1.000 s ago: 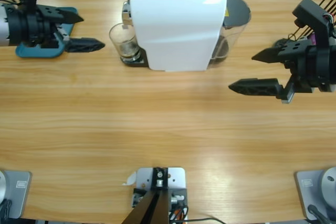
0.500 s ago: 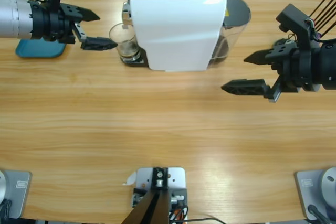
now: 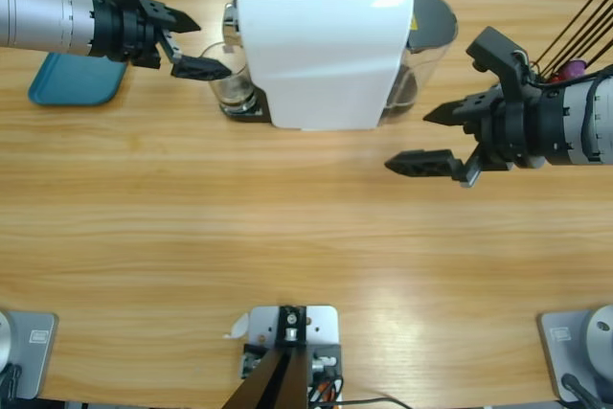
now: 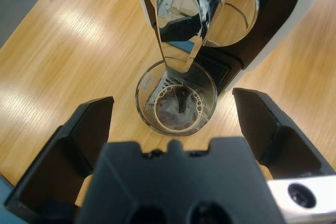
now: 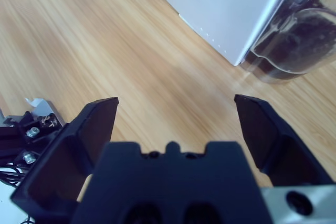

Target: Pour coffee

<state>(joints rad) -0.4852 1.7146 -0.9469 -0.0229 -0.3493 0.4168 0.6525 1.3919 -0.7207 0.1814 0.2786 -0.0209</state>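
Observation:
A small clear glass (image 3: 230,86) stands on the drip tray under the chrome spout (image 4: 182,22) of a white coffee machine (image 3: 321,55). A shallow layer of dark brown coffee (image 4: 178,113) with foam lies in the glass (image 4: 176,103). My left gripper (image 3: 196,43) is open just left of the glass, its lower jaw over the rim. In the left wrist view the left gripper (image 4: 173,99) has one jaw on either side of the glass and touches nothing. My right gripper (image 3: 414,138) hangs open over bare wood to the right of the machine. The right gripper (image 5: 176,102) holds nothing.
A teal tray (image 3: 72,79) lies at the far left under the left arm. The machine's clear water tank (image 3: 428,45) sits at its back right, near the right gripper. A purple capsule (image 3: 573,69) and thin black rods show at the right edge.
The left arm has swung right from above the teal tray up to the glass. The right gripper has drifted left toward the machine, still open.

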